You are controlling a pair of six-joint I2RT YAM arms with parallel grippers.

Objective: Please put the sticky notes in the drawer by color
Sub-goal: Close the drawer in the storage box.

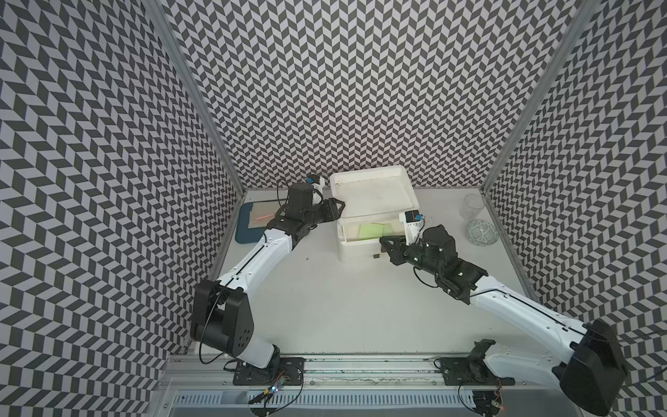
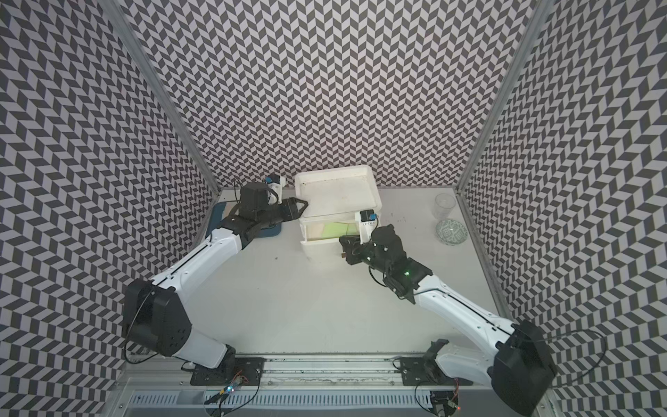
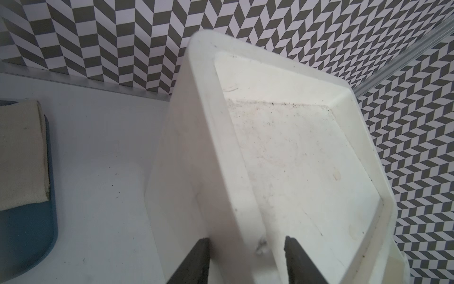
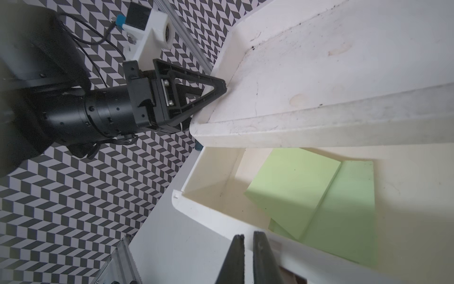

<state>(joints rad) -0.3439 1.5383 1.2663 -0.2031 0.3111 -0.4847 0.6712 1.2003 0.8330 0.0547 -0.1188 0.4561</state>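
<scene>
The white drawer (image 1: 371, 191) (image 2: 335, 187) stands at the back middle of the table, its top drawer pulled out. Light green sticky notes (image 1: 373, 230) (image 2: 337, 230) (image 4: 294, 186) lie overlapping inside that drawer. My left gripper (image 1: 339, 207) (image 3: 245, 242) straddles the left rim of the unit's recessed top, one finger outside and one inside, not clamped on it. My right gripper (image 1: 384, 241) (image 4: 248, 236) sits at the open drawer's front wall (image 4: 221, 221). Its fingers are almost together and nothing shows between them. A brown tab shows just beside them.
A blue tray (image 1: 249, 231) (image 3: 27, 233) with a beige cloth and a thin pink stick lies at the left wall. A clear glass (image 1: 472, 205) and a patterned bowl (image 1: 482, 233) stand at the back right. A lower drawer's brown handle (image 1: 376, 256) pokes out.
</scene>
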